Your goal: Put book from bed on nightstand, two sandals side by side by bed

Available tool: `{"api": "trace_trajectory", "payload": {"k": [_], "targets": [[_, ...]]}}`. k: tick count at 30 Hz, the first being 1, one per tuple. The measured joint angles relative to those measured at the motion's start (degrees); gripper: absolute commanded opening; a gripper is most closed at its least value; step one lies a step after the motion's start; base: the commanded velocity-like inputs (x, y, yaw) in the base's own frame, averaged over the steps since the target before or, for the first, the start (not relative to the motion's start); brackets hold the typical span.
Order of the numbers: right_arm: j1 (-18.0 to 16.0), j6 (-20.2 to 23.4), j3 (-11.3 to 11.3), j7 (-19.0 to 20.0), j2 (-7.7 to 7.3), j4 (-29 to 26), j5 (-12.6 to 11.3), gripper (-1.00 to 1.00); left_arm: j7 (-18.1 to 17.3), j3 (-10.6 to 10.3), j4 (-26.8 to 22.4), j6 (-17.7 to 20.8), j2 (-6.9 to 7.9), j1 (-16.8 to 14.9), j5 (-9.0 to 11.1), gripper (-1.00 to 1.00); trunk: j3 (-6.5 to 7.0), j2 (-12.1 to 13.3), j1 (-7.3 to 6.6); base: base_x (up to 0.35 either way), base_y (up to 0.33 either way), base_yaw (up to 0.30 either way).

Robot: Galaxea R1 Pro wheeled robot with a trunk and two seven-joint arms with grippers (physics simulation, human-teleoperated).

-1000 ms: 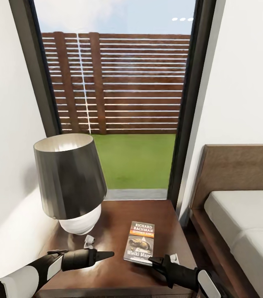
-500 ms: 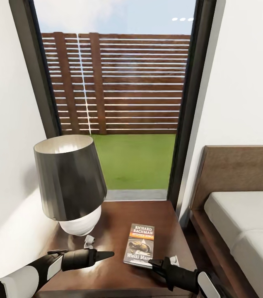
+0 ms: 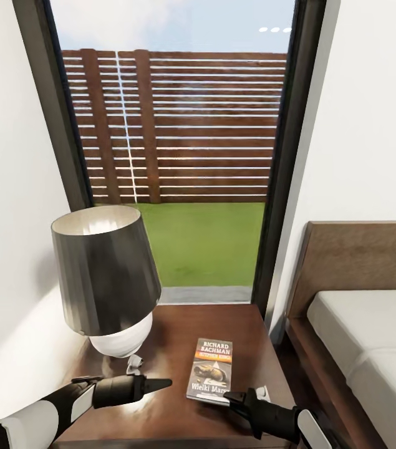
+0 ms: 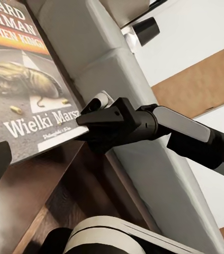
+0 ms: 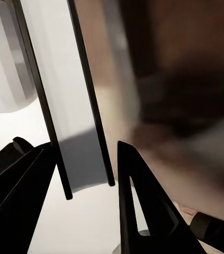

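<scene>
The bed is cut off; the book partly too.

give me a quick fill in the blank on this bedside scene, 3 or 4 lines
1. The book lies flat on the ____.
2. The lamp stands on the book's ____ side in the head view.
3. Through the window, a brown slatted ____ stands behind the lawn.
4. The bed has an off-white ____.

Missing words: nightstand; left; fence; mattress
</scene>
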Motion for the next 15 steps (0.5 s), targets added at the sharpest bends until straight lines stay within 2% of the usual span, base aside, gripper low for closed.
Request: {"api": "trace_trajectory", "payload": {"k": [6, 7, 15], "targets": [[0.0, 0.0, 0.0, 0.0, 0.00, 0.0, 0.0, -1.00, 0.0, 0.0, 0.0, 0.0, 0.00, 0.0, 0.0, 1.00, 0.00, 0.0, 0.00, 0.000, 0.000, 0.000], [0.0, 0.0, 0.0, 0.0, 0.00, 0.0, 0.0, 1.00, 0.0, 0.0, 0.0, 0.0, 0.00, 0.0, 0.0, 1.00, 0.00, 0.0, 0.00, 0.000, 0.000, 0.000], [0.0, 0.2, -0.1, 0.1, -0.01, 0.0, -0.6, 1.00, 0.0, 0.0, 0.1, 0.0, 0.00, 0.0, 0.0, 1.00, 0.00, 0.0, 0.00, 0.000, 0.000, 0.000]]}}
